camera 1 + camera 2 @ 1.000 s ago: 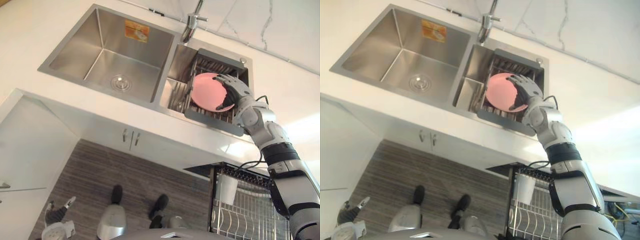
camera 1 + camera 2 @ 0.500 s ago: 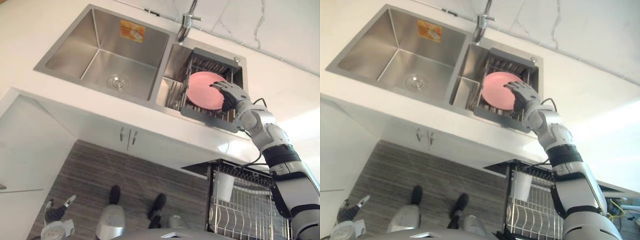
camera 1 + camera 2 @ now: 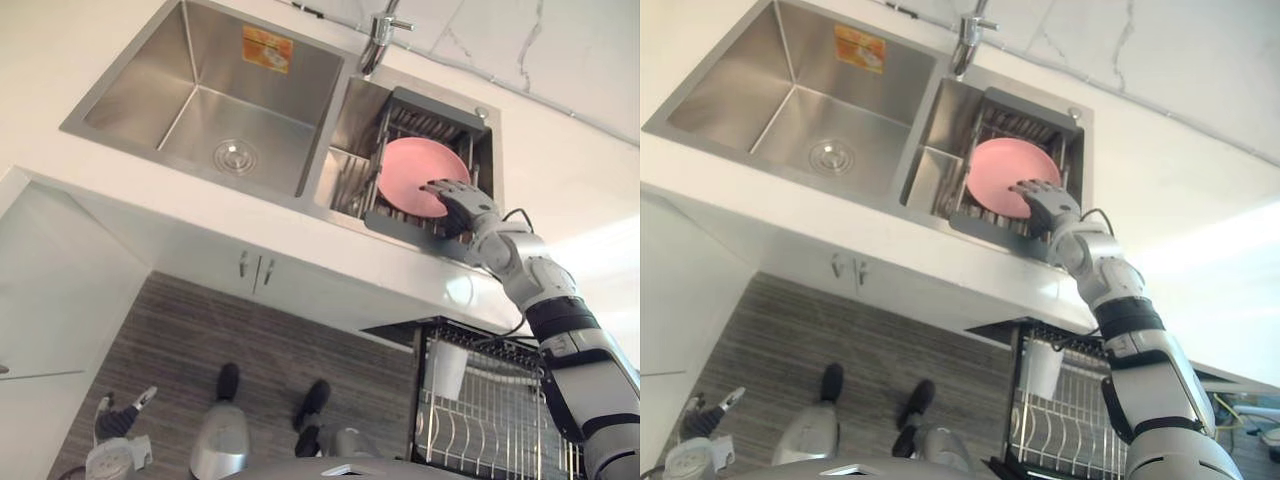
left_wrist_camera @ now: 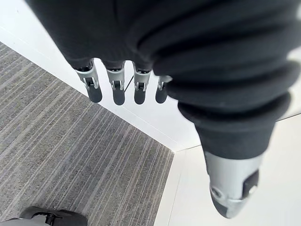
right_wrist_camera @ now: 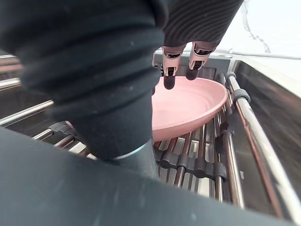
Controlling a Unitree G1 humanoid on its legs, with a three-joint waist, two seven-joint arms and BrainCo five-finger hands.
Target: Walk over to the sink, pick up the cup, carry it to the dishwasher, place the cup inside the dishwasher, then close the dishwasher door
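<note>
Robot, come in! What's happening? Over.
Right hand open, fingertips at pink dish in sink rack. Left hand open, hanging low. Nothing in the way.

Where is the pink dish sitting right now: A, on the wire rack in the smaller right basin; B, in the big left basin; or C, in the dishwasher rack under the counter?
A: the pink dish lies on the wire rack in the smaller basin, the right hand reaching over it.
</note>
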